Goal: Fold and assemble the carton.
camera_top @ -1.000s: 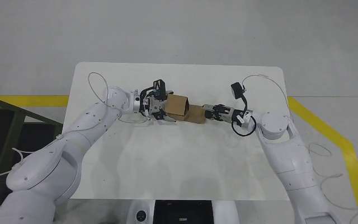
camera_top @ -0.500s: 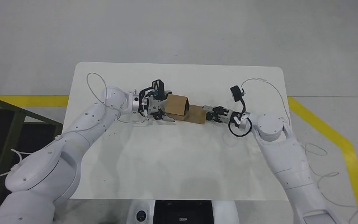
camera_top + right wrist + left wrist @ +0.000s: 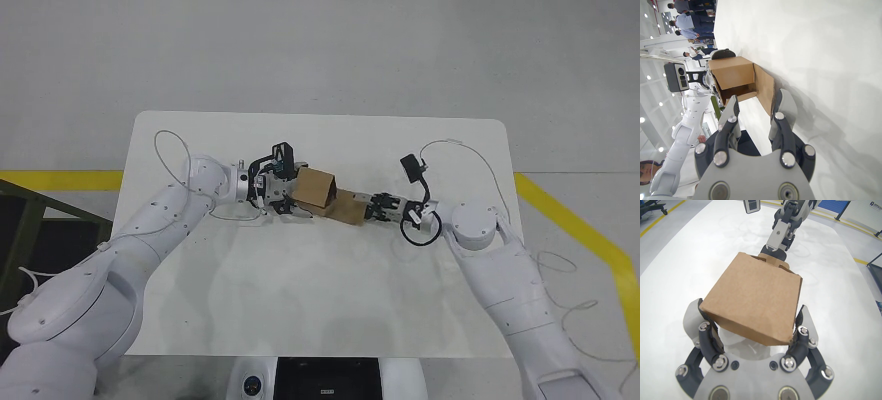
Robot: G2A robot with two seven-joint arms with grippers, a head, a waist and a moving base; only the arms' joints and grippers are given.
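Note:
The brown carton (image 3: 315, 187) is held on its side above the middle of the white table (image 3: 300, 300). My left gripper (image 3: 283, 195) is open wide around the carton's closed end, one finger on each side wall (image 3: 753, 298). At the other end the mouth stands open (image 3: 730, 73), with one flap (image 3: 764, 89) hanging out toward the right arm. My right gripper (image 3: 757, 102) is open at that flap (image 3: 347, 207). One of its fingers (image 3: 783, 102) lies along the flap's outer face, the other in front of the mouth. The left wrist view has the right gripper (image 3: 776, 251) at the flap's tab (image 3: 772, 258).
Bare tabletop surrounds the carton on every side. A yellow floor line (image 3: 570, 215) runs past the table's right edge, and a dark frame (image 3: 20, 225) stands at its left.
The right arm has lowered its gripper a little at the hanging flap and opened it wider. The left arm and the carton's body have stayed nearly still.

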